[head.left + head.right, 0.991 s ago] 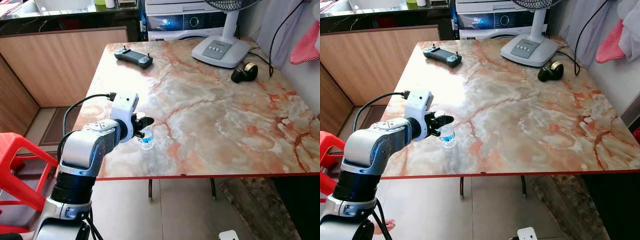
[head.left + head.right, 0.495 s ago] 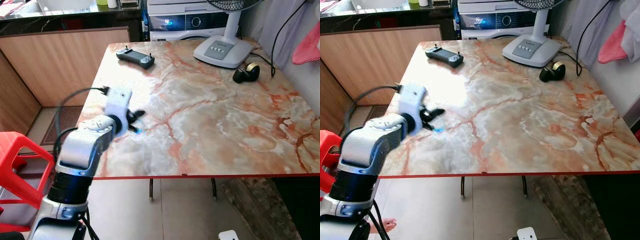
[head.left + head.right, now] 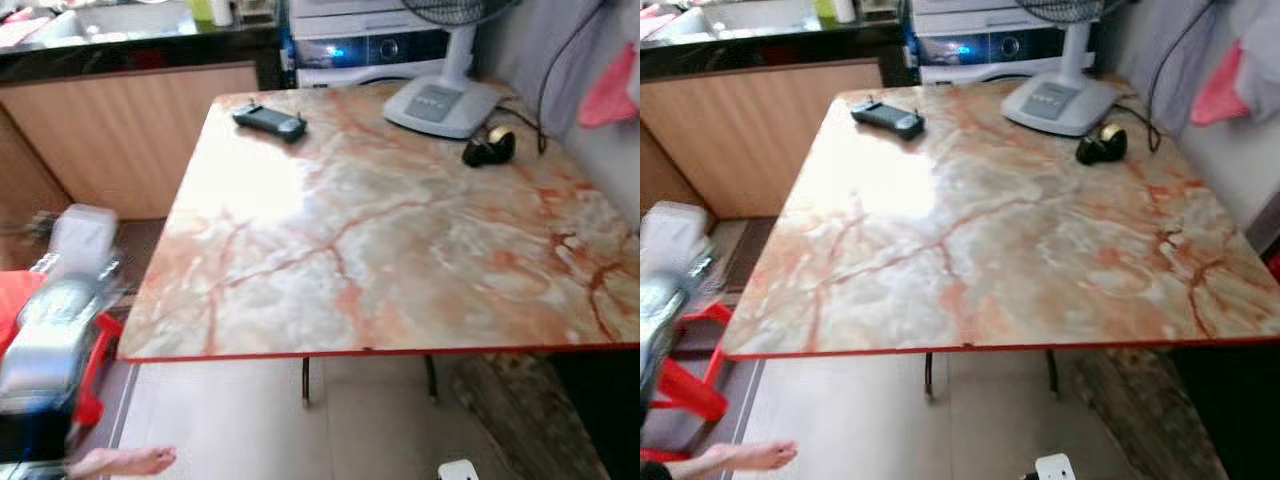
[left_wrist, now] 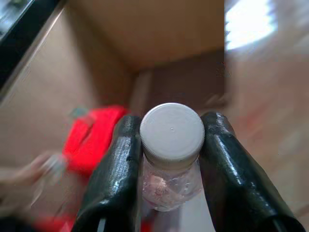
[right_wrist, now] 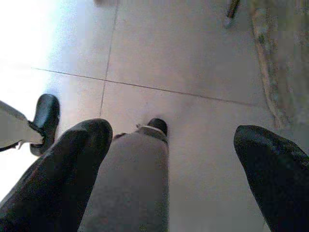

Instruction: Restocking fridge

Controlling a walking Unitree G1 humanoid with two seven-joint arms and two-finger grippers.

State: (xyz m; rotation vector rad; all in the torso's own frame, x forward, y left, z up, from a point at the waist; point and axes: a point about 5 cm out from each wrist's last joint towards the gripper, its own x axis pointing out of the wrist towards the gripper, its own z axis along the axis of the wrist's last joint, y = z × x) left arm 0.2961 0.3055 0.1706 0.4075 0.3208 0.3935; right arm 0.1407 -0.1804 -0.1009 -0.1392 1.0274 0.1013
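Note:
A small clear water bottle [image 4: 172, 186] with a white cap [image 4: 172, 131] sits between the two black fingers of my left gripper [image 4: 171, 124], which is shut on its neck. Behind it lie a red stool, the floor and a wooden panel. In the eye views my left arm [image 3: 58, 300] is a blur off the marble table's [image 3: 400, 230] left edge. My right gripper [image 5: 171, 133] hangs open over the tiled floor, beside my own leg.
On the table's far side lie a black controller [image 3: 268, 121], a fan base [image 3: 440, 105] and a small black object [image 3: 488, 148]. A red stool [image 3: 690, 385] stands left of the table. A person's bare limb [image 3: 125, 462] rests on the floor nearby. A wooden counter [image 3: 130, 130] stands behind.
My left arm has swung from the table's front left corner out past its left edge, taking the bottle off the table. The view is now blurred.

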